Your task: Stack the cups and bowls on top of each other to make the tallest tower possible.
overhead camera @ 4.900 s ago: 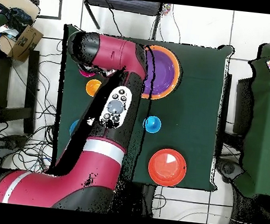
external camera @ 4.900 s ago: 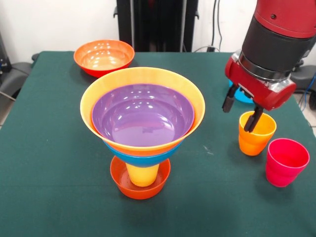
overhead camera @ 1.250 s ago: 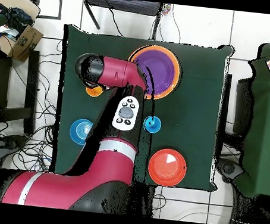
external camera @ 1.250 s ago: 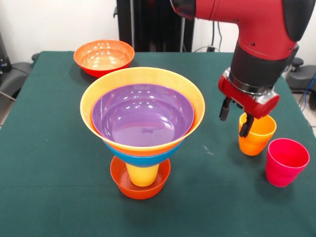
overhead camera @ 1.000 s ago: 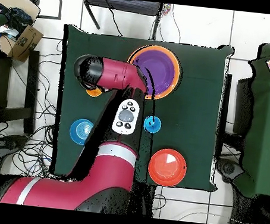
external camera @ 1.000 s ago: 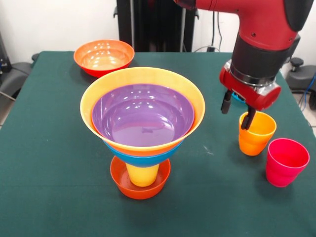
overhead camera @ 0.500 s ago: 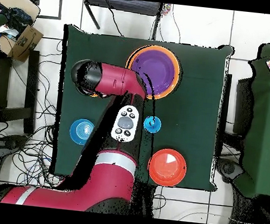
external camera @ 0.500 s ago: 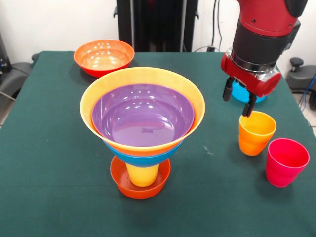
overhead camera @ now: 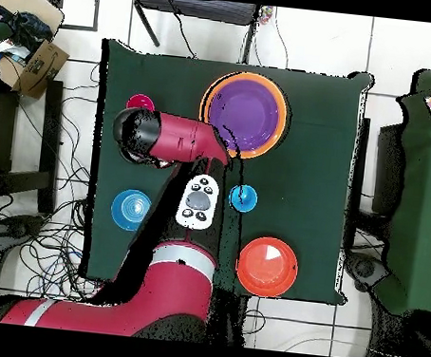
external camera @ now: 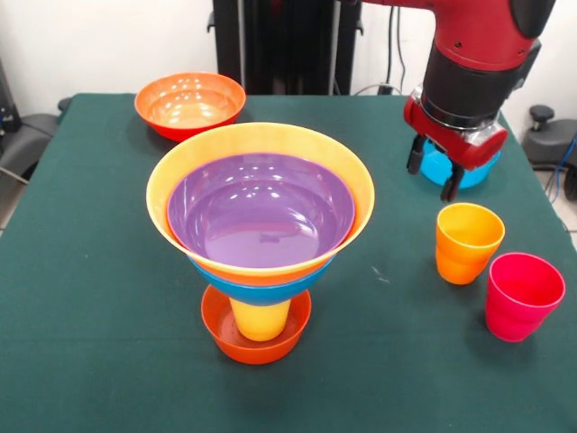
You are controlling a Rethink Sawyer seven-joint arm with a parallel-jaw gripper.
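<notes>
The tower (external camera: 261, 212) stands mid-table: a small red-orange bowl (external camera: 257, 341) at the base, a yellow cup (external camera: 260, 319) in it, then blue, light orange and purple bowls flaring above. It also shows in the overhead view (overhead camera: 246, 113). An orange cup (external camera: 467, 242) and a pinkish red cup (external camera: 521, 295) stand upright at the right. My gripper (external camera: 431, 179) is open and empty, hanging above and beyond the orange cup, in front of the small teal-blue bowl (external camera: 477, 173). A blue cup (overhead camera: 243, 198) shows only in the overhead view.
A medium red-orange bowl (external camera: 189, 104) sits at the far left corner, also in the overhead view (overhead camera: 267, 265). The teal-blue bowl (overhead camera: 130, 209) and pinkish red cup (overhead camera: 139, 103) show beside my arm (overhead camera: 166, 138), which hides the orange cup from above.
My gripper has come down a little and drawn back toward the robot's side, staying open. The orange cup stays on the table.
</notes>
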